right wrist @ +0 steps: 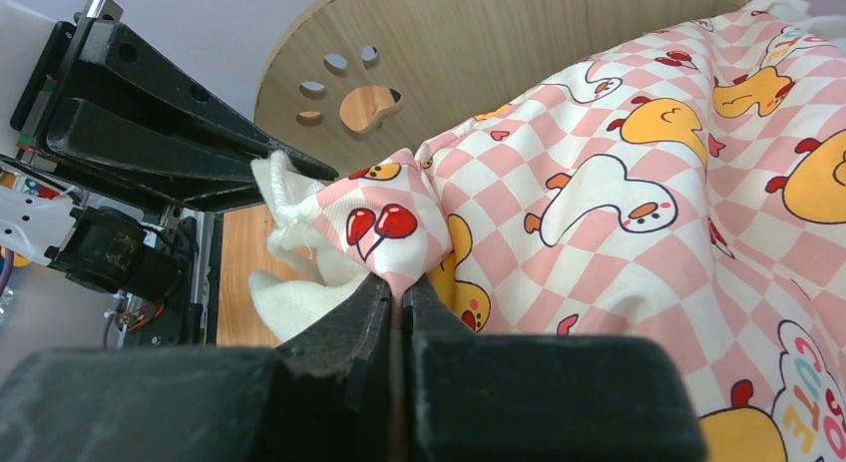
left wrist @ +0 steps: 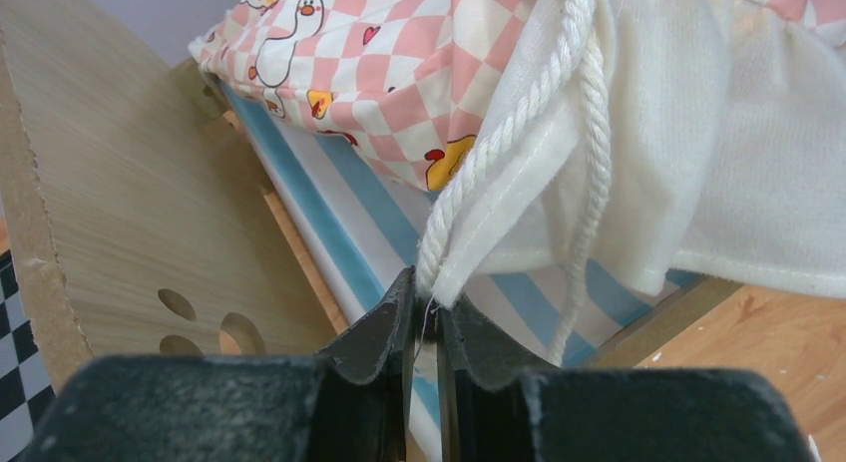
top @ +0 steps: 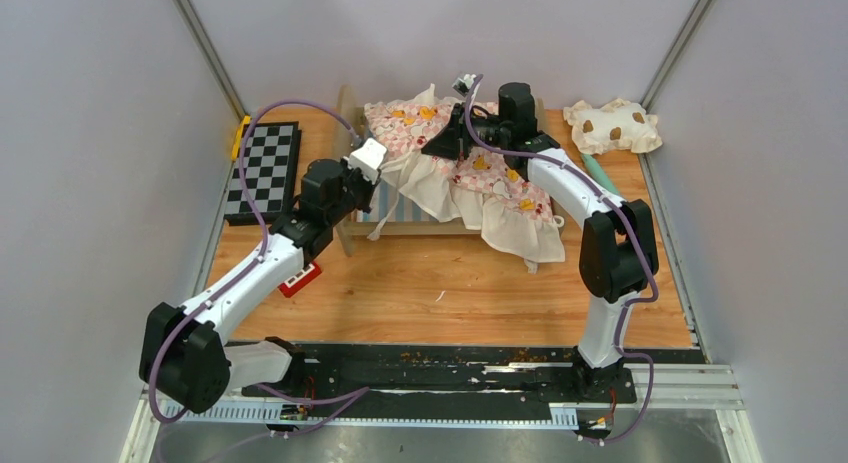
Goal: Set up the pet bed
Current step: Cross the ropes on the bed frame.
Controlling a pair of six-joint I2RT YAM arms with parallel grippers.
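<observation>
The pet bed (top: 408,214) stands at the back middle of the table, its striped base (left wrist: 344,198) and paw-print headboard (left wrist: 120,203) close in the left wrist view. A pink checkered ruffled cushion (top: 480,168) lies crumpled over it, its right end hanging off the front rail. My left gripper (top: 380,180) is shut on the cushion's white ruffle edge and cord (left wrist: 469,193) at the bed's left end. My right gripper (top: 433,148) is shut on a fold of the cushion's checkered top (right wrist: 399,228) near the headboard (right wrist: 479,53). The cream spotted pillow (top: 612,125) lies at the back right.
A black-and-white checkered board (top: 262,168) lies at the left, with a yellow piece (top: 240,136) at its far corner. A small red-and-white tag (top: 300,279) lies by the left arm. A teal stick (top: 600,173) lies behind the right arm. Grey walls stand on both sides.
</observation>
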